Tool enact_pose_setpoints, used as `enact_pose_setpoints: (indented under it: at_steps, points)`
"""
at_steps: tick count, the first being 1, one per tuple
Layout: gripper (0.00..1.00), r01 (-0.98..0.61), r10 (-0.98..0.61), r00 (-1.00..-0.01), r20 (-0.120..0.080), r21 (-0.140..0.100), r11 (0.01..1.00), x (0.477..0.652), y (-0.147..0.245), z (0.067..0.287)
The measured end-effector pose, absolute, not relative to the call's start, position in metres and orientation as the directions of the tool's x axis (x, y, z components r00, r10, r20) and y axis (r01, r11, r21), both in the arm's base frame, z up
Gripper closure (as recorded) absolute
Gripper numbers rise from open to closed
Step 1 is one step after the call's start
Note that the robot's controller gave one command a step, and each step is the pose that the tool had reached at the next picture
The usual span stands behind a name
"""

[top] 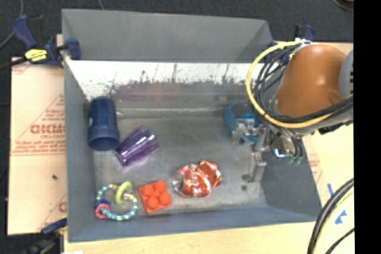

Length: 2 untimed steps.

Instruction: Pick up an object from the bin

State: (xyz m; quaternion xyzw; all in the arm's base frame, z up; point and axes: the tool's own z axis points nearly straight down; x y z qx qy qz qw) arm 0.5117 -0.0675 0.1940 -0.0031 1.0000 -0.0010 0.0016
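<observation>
My gripper hangs low over the right part of the bin floor, below the orange wrist cover. Nothing shows in its grasp. A small light-blue thing lies just up and left of it, near the back wall and partly hidden by the arm. A crumpled red-and-white wrapper-like thing rests on the floor a short way to the gripper's left, apart from it.
An orange-red studded block and a beaded ring toy lie at the front left. A purple cup and a dark blue cup lie on their sides further back on the left. Cables loop around the wrist.
</observation>
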Motion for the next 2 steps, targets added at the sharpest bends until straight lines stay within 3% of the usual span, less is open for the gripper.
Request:
enact_pose_setpoints:
  at_steps: [1,2]
  points:
    - [0.0,-0.031,-0.031,-0.999,-0.01,-0.001,1.0,0.487,-0.01,0.111]
    - [0.0,-0.054,-0.054,-0.999,-0.004,-0.003,0.999,0.491,-0.009,0.085]
